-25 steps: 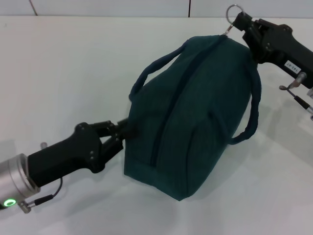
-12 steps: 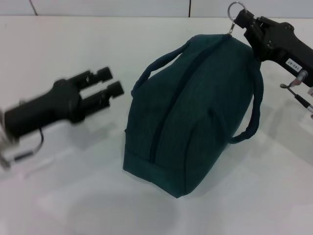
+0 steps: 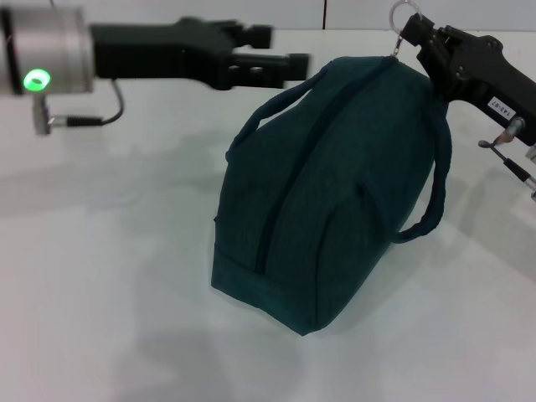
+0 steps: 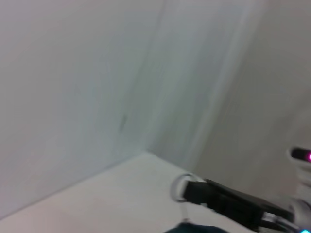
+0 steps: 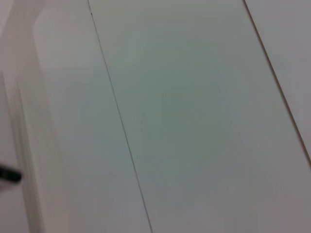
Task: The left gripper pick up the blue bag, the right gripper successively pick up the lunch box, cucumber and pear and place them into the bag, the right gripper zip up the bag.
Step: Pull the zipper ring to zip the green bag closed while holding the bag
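The blue bag (image 3: 335,193) lies on the white table (image 3: 109,276) with its zip closed along the top. My right gripper (image 3: 414,38) is at the bag's far end, shut on the metal ring zip-pull (image 3: 404,12). The left wrist view shows that ring (image 4: 181,187) and the right gripper (image 4: 197,191) from farther off. My left gripper (image 3: 280,48) hovers in the air at the far left of the bag, open and empty, just clear of one handle (image 3: 260,121). The lunch box, cucumber and pear are out of view.
The bag's second handle (image 3: 435,180) loops down its right side, below the right arm (image 3: 490,79). White wall panels (image 5: 170,111) fill the right wrist view. Bare table surface lies left of and in front of the bag.
My left gripper has let go of the bag's near-left end, opened, and swung up and away to the far left of the bag. The bag and the right gripper have barely moved.
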Available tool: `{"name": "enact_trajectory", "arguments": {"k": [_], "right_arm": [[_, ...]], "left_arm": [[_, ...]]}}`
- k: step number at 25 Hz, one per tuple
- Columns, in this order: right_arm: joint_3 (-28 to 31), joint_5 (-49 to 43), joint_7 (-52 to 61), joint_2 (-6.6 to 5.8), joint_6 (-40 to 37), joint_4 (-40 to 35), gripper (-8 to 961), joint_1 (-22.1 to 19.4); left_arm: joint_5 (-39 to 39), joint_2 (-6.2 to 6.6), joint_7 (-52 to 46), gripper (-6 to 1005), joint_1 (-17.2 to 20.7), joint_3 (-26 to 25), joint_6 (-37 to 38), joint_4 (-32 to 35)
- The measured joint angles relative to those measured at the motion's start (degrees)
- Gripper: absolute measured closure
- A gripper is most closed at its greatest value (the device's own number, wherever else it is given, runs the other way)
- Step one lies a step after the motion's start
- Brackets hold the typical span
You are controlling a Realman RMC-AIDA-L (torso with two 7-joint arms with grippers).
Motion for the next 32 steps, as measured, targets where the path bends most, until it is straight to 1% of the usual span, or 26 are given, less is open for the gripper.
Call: {"name": "enact_trajectory", "arguments": {"k": [3, 4, 6, 9, 12, 18, 22, 27, 32], "right_arm": [[0.0, 0.0, 0.0, 0.0, 0.1, -0.2, 951, 0.1], [0.0, 0.0, 0.0, 0.0, 0.2, -0.2, 951, 0.1], [0.0, 0.0, 0.0, 0.0, 0.2, -0.3, 951, 0.1], [0.0, 0.0, 0.0, 0.0, 0.2, -0.4, 951, 0.2], [0.0, 0.0, -0.1, 0.0, 0.2, -0.4, 951, 0.4], [0.0, 0.0, -0.1, 0.0, 0.2, -0.4, 951, 0.6], [0.0, 0.0, -0.1, 0.0, 0.2, -0.3, 952, 0.6], [0.0, 0.0, 0.0, 0.0, 0.2, -0.3, 952, 0.6], [0.0, 0.0, 0.1, 0.0, 0.2, -0.1, 952, 0.6]], "left_arm": [[3.8, -0.05, -9.0, 106, -0.6, 5.7, -0.6, 10.4], [6.1, -0.07, -13.2, 106, -0.6, 8.3, -1.6, 14.3], [10.3, -0.09, -20.0, 107, -0.6, 13.0, -3.5, 20.0], [15.0, -0.1, -28.0, 108, -1.4, 18.0, -4.5, 24.2], [18.6, -0.13, -32.9, 110, -2.4, 20.5, -4.7, 24.7], [21.6, -0.21, -35.7, 112, -2.7, 22.2, -5.6, 24.3], [22.3, -0.23, -35.6, 114, -2.5, 22.6, -6.7, 23.2], [21.9, -0.31, -30.6, 116, -1.5, 23.4, -7.5, 22.5], [21.6, -0.34, -30.2, 332, -1.2, 23.5, -8.4, 22.5]]}}
